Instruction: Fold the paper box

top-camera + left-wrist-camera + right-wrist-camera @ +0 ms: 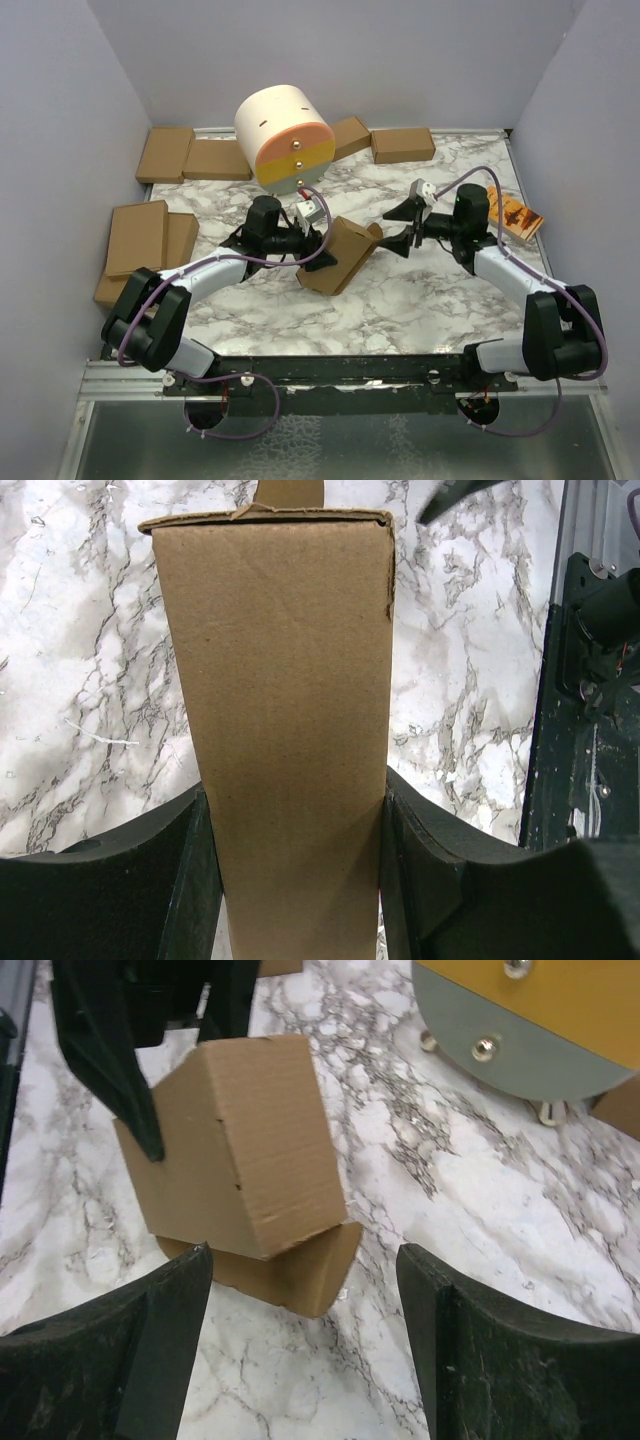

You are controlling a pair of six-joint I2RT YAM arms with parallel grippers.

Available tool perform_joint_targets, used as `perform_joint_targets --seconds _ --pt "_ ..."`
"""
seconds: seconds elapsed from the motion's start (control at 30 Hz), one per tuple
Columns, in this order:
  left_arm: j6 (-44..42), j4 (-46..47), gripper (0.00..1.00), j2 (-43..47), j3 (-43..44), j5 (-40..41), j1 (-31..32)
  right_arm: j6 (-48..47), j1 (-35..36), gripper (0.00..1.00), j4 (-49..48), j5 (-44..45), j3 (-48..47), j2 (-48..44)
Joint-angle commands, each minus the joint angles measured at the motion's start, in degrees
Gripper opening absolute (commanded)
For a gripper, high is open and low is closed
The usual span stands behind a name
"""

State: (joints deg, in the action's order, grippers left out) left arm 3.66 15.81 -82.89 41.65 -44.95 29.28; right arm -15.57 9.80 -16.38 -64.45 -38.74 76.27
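We have the box (pixel 338 258) near the middle of the desk (pixel 420 290), clamped in the left end effector (pixel 318 248). From the left wrist, its two fingers (pixel 195 880) press on opposite side walls of the box (pixel 285 700), so it is pinching the cardboard at the near end.

The box's long axis runs out along those fingers, away from the left wrist and toward the right arm. From above it sits skewed on the marble, its far end aimed right and slightly away from the arm bases. It looks tipped rather than flat. We cannot tell whether its lower edge touches the desk.

The right end effector (pixel 402 228) is spread and empty, just to the right of the box and apart from it. Its wrist camera sees the box (pixel 240 1140) at an angle, with a rounded flap (pixel 300 1272) sticking out below it, between the right fingertips and the box.

We judge that the coming move belongs to the right arm. The box lies straight ahead of it to its left, loose flap foremost, and that flap looks like what remains to be tucked while the left arm steadies the box.
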Motion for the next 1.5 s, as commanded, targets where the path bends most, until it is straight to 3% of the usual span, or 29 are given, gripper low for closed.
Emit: perform_joint_targets --seconds 0.0,0.47,0.7,1.47 --pt "-1.5 -0.3 0.27 -0.7 0.6 -1.7 0.1 4.3 -0.1 0.70 -4.2 6.3 -1.2 2.8" --pt "-1.3 0.5 0.26 -0.8 0.4 -2.5 0.2 6.2 0.0 0.32 -7.0 4.4 -1.5 5.9" --pt "-0.9 1.4 0.26 -0.9 -0.1 -2.7 0.1 1.1 0.0 0.04 -4.7 3.5 -1.4 5.2" --pt "1.2 5.2 0.26 -1.7 -1.3 -3.9 -1.7 -15.7 0.4 0.01 -3.3 -1.4 5.9 -0.8"
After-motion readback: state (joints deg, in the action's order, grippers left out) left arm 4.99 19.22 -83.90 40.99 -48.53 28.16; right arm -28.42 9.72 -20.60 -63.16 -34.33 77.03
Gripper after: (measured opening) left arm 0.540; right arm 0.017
